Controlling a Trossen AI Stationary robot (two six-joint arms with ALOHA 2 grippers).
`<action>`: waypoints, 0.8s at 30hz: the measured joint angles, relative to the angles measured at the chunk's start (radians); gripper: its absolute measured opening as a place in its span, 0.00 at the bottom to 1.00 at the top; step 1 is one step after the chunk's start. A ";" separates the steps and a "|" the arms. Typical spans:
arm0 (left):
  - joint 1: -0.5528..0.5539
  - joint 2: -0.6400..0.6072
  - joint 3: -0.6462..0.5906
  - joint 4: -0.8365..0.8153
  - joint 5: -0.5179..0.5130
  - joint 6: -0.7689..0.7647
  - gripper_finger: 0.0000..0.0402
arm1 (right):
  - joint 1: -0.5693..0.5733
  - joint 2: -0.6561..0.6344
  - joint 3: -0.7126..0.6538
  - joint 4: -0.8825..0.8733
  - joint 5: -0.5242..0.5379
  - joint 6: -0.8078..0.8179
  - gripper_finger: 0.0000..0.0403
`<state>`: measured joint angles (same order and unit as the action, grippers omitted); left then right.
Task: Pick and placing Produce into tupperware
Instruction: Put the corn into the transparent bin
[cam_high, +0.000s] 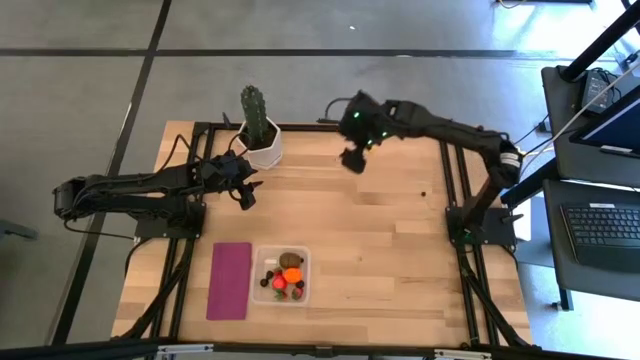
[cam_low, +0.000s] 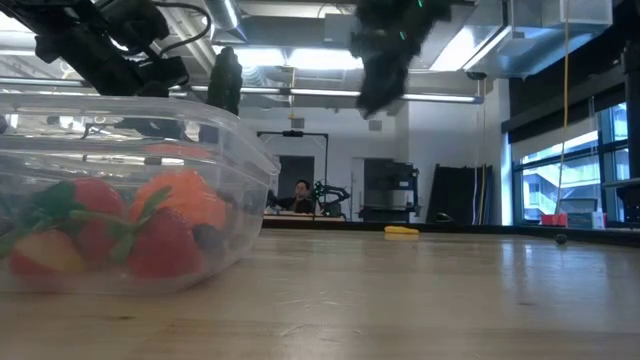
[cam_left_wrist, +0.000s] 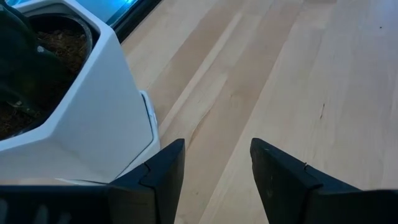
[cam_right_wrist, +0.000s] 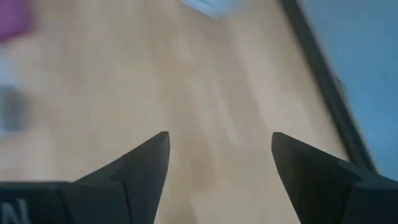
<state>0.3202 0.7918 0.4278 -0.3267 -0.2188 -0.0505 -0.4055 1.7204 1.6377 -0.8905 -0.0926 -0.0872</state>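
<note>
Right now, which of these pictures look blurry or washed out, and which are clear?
The right wrist view is smeared, the open right end effector over streaked wood. The low view blurs the near clear plastic tub, and ceiling lights and windows glare behind it. The left wrist view is crisp on the angular white plant pot. The high view is evenly lit.

A grey floor (cam_high: 90, 90) is lying around the wooden table (cam_high: 380, 250), with dark lines (cam_high: 140, 80) running across it. To one side, a laptop keyboard (cam_high: 605, 225) is sitting on a dark desk. Seen level across the table, fluorescent ceiling lights (cam_low: 300, 58) are glowing overhead, and daylight is coming through tall windows (cam_low: 565, 185) along one wall. At the far end of the room, a person (cam_low: 301, 193) is sitting at a bench near a dark doorway (cam_low: 295, 170), and black cabinets (cam_low: 455, 195) are standing against the back wall.
</note>
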 joint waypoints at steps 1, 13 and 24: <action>0.000 0.000 0.000 0.000 0.000 0.000 0.44 | -0.030 -0.010 -0.027 0.004 0.011 0.000 0.70; 0.000 0.000 0.000 0.002 0.000 0.000 0.44 | -0.273 0.097 -0.128 0.061 0.117 0.135 0.70; 0.000 0.000 0.000 0.004 0.000 -0.026 0.44 | -0.334 0.288 -0.128 0.066 0.117 0.068 0.70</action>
<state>0.3202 0.7918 0.4278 -0.3229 -0.2192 -0.0761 -0.7399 2.0084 1.5101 -0.8247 0.0245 -0.0190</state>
